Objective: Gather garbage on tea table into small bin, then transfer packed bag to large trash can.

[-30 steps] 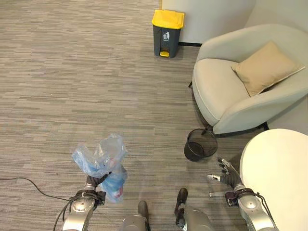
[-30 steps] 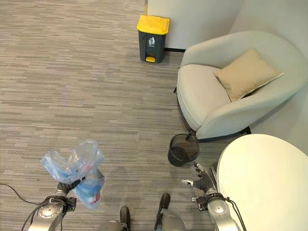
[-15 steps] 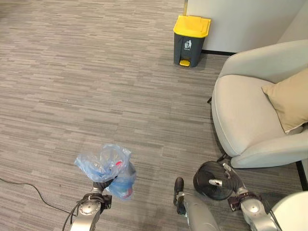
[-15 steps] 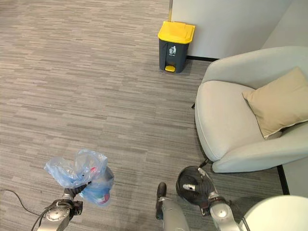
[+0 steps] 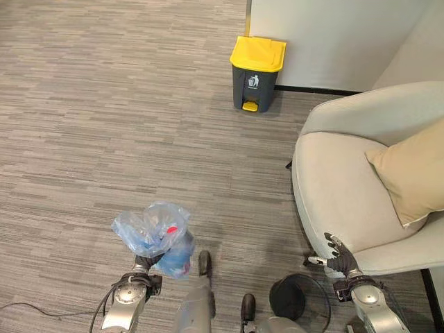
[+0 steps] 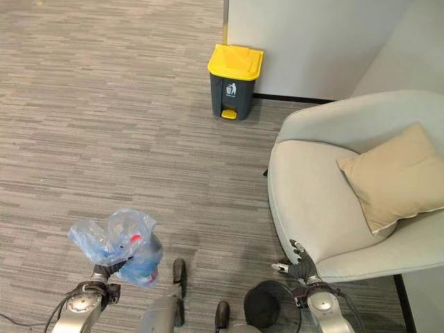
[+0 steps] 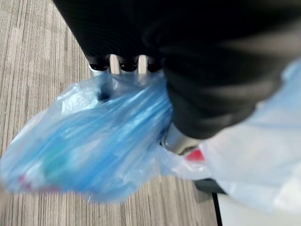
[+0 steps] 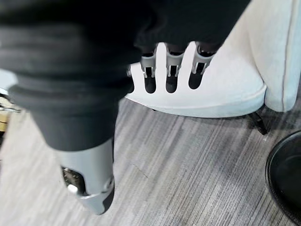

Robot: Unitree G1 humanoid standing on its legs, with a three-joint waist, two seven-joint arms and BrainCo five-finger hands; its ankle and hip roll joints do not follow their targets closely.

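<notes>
**Over grey carpet, a blue bag in the left hand**

On the carpet floor (image 5: 104, 125), a flat grey weave of short streaks, we see a pale wall (image 5: 333, 35) at the far side and a large trash can (image 5: 257, 73) standing against its foot: a dark grey box body with a yellow lid and a yellow pedal. To the right sits a rounded, cream upholstered armchair (image 5: 340, 194) with a tan square cushion (image 5: 413, 173) leaning in its seat. Beside the chair's near edge a small bin (image 5: 291, 298) of black mesh, round and open-topped, stands on the floor.

Our left hand (image 5: 143, 263) is curled round the gathered neck of the packed bag (image 5: 152, 232). The bag is thin, crinkled, translucent blue plastic with red and white scraps showing through it. It is held clear of the floor, its loose mouth flaring up above the fist and its fuller belly bulging past the fingers, so its long axis runs roughly upright.

Our right hand (image 6: 300, 262) hangs in front of the armchair's seat edge, fingers straight and spread, holding nothing.
</notes>
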